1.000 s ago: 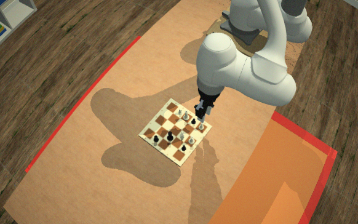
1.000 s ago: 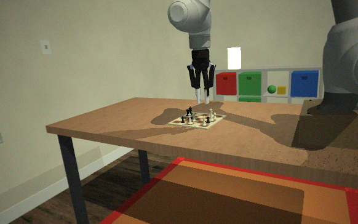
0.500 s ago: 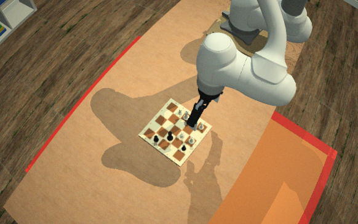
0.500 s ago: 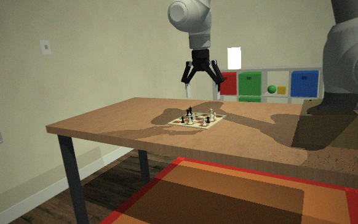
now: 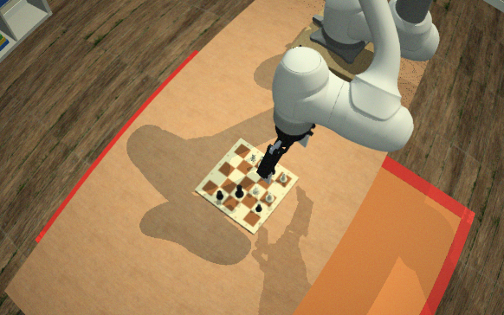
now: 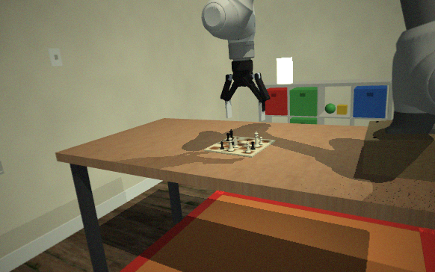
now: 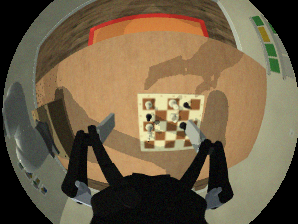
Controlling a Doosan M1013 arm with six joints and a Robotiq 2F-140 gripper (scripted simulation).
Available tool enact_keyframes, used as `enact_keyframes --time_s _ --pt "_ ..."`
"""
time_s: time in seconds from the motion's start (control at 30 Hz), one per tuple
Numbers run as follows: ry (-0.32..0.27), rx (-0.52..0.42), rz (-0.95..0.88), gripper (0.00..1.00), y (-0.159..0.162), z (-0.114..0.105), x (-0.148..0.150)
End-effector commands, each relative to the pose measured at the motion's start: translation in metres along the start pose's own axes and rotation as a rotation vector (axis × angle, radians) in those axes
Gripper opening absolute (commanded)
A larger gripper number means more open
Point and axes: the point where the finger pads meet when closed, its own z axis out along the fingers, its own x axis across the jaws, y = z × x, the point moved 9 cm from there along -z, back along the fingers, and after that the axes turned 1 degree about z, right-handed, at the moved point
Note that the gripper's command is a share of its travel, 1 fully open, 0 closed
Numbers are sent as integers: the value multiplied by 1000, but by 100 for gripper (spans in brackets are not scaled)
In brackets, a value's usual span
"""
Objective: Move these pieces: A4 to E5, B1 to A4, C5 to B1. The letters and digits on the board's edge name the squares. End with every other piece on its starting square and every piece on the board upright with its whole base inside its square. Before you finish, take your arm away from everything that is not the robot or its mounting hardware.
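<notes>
The small chessboard (image 5: 247, 186) lies in the middle of the wooden table, and it also shows in the exterior view (image 6: 239, 146) and the wrist view (image 7: 170, 123). Several pieces stand upright on it. The white ones include one near the far corner (image 5: 252, 157), one at the right edge (image 5: 283, 177) and two toward the middle (image 5: 255, 189) (image 5: 269, 197). Black pieces stand at the left (image 5: 220, 196), beside it (image 5: 239, 191) and near the front edge (image 5: 258, 208). My gripper (image 6: 244, 112) hangs well above the board, wide open and empty. In the overhead view it (image 5: 265, 175) covers part of the board's right side.
The robot's base (image 5: 342, 41) stands on a block at the far end of the table. A red-bordered orange zone (image 5: 390, 251) lies beside the table at the lower right. A shelf with coloured bins (image 6: 329, 101) stands against the back wall.
</notes>
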Motion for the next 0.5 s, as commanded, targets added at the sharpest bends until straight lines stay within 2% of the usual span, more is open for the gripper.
enact_keyframes --time_s 0.0,0.2,0.27,0.3,0.47 --pt "1 -2 147 100 4 0 12" --pt "0 3 607 100 25 2 56" --pt "0 3 607 100 25 2 56" --pt "0 1 798 100 29 2 65" --pt "-6 19 1089 100 57 6 109"
